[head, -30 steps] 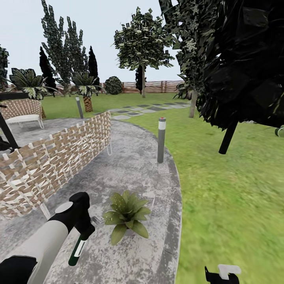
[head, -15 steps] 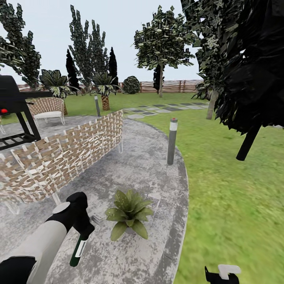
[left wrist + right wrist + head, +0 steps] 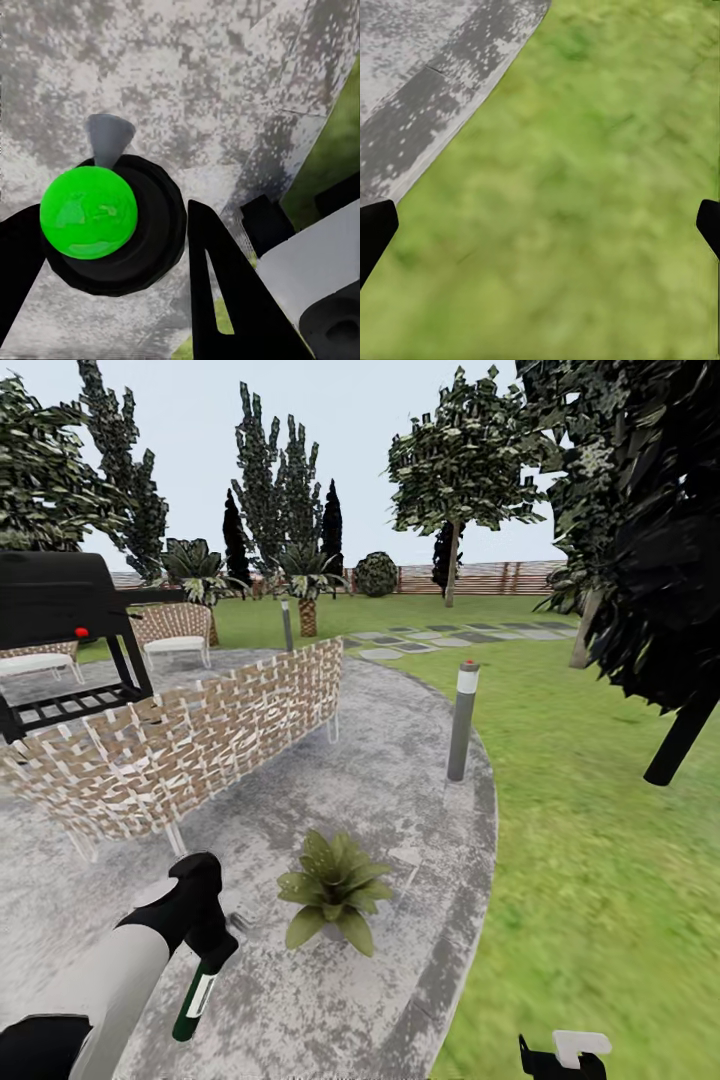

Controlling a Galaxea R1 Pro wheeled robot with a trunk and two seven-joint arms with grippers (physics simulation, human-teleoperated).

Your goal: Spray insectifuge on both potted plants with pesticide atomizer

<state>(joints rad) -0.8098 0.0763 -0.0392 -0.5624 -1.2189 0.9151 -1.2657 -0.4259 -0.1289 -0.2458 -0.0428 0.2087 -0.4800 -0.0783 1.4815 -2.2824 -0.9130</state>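
One potted plant (image 3: 335, 888), a low rosette of broad green leaves, sits on the grey paving (image 3: 400, 780) of the garden, just right of my left arm. My left gripper (image 3: 207, 942) is shut on the pesticide atomizer (image 3: 196, 994), whose dark-green body with a white label hangs down over the paving, a short way left of the plant. In the left wrist view the atomizer (image 3: 88, 212) is seen end-on between the black fingers (image 3: 214, 285). My right gripper (image 3: 540, 225) is open over the lawn (image 3: 600, 187), and part of it shows low in the head view (image 3: 562, 1054).
A woven wicker bench back (image 3: 200, 745) runs across the paving to the left, with a black grill (image 3: 60, 625) behind it. A grey bollard light (image 3: 461, 718) stands at the paving's edge. A dark tree (image 3: 650, 530) overhangs the lawn on the right. The slat fence (image 3: 480, 576) is far back.
The whole head view has shifted right as the camera turned left, bringing more of the grill into sight. My left gripper still holds the atomizer in the same pose.
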